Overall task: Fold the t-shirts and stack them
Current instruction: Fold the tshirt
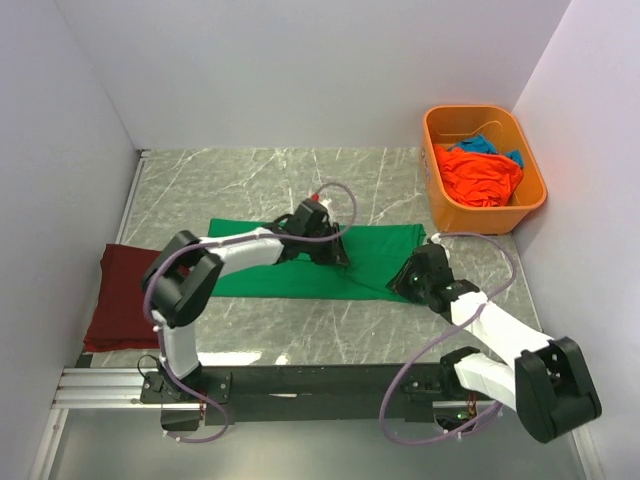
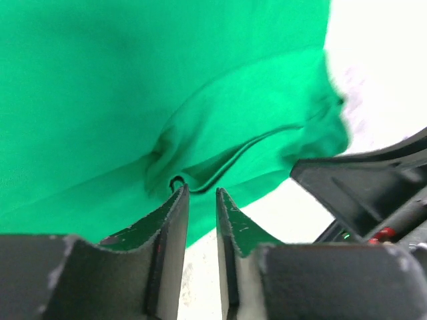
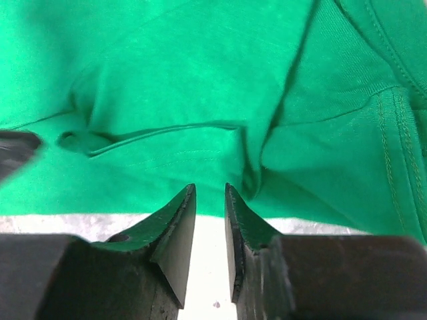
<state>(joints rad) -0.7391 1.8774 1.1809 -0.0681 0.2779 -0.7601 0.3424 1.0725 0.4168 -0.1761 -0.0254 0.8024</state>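
A bright green t-shirt lies on the table, folded into a long band. My left gripper hangs over its middle right part. In the left wrist view its jaws stand narrowly apart and empty, tips at a puckered fold of the green cloth. My right gripper is at the shirt's front right edge. Its jaws are also narrowly apart and empty, tips just short of the green hem. A folded maroon t-shirt lies at the left. An orange t-shirt and a blue one lie in the tub.
The orange plastic tub stands at the back right against the wall. White walls close in the left, back and right. The right arm's dark body shows in the left wrist view. The black rail runs along the near edge.
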